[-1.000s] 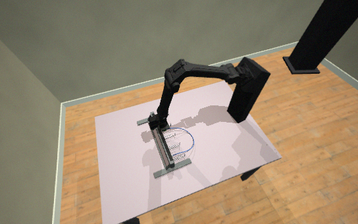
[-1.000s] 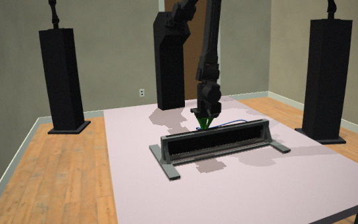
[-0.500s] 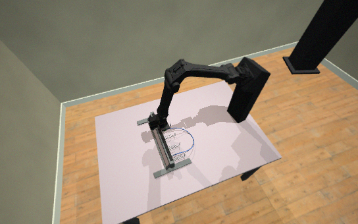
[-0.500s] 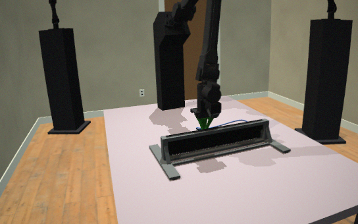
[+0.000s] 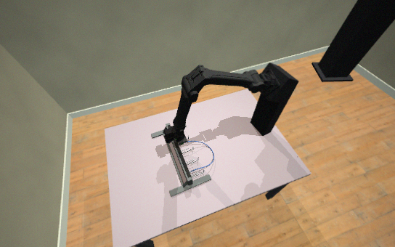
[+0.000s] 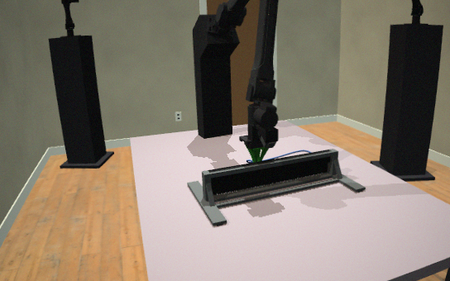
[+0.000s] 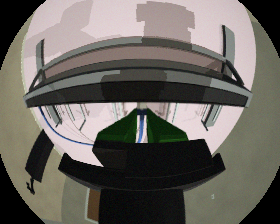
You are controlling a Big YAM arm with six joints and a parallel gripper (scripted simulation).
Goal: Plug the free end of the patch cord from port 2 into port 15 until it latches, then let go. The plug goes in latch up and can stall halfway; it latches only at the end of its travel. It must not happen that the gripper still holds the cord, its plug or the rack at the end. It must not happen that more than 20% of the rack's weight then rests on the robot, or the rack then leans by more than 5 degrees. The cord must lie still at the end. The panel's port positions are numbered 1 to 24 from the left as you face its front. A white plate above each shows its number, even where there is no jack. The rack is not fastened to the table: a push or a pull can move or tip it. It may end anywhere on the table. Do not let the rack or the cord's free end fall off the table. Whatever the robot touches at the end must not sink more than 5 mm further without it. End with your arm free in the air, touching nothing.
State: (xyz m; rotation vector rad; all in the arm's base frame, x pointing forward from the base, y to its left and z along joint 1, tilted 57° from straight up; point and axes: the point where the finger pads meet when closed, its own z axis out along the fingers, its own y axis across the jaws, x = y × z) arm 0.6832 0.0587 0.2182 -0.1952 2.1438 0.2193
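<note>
The rack (image 5: 190, 185) (image 6: 213, 211) (image 7: 138, 72) with the patch panel stands near the middle of the table (image 5: 134, 189) (image 6: 306, 240). The blue patch cord (image 5: 212, 154) (image 6: 294, 154) (image 7: 60, 137) arcs over the table on the panel's port side. My gripper (image 5: 178, 139) (image 6: 257, 154) (image 7: 143, 129), with green fingers, points down at the panel's port side near the middle of the rack's length. It is shut on the cord's free plug (image 7: 143, 123), which shows white and blue between the fingers, close to the panel. The port itself and how deep the plug sits are hidden.
The arm's black base pedestal (image 5: 274, 98) (image 6: 213, 83) stands at the table's far edge. Black pillars (image 6: 78, 95) (image 6: 409, 95) (image 5: 356, 36) stand on the wooden floor around the table. The rack's feet lie well inside the table edges.
</note>
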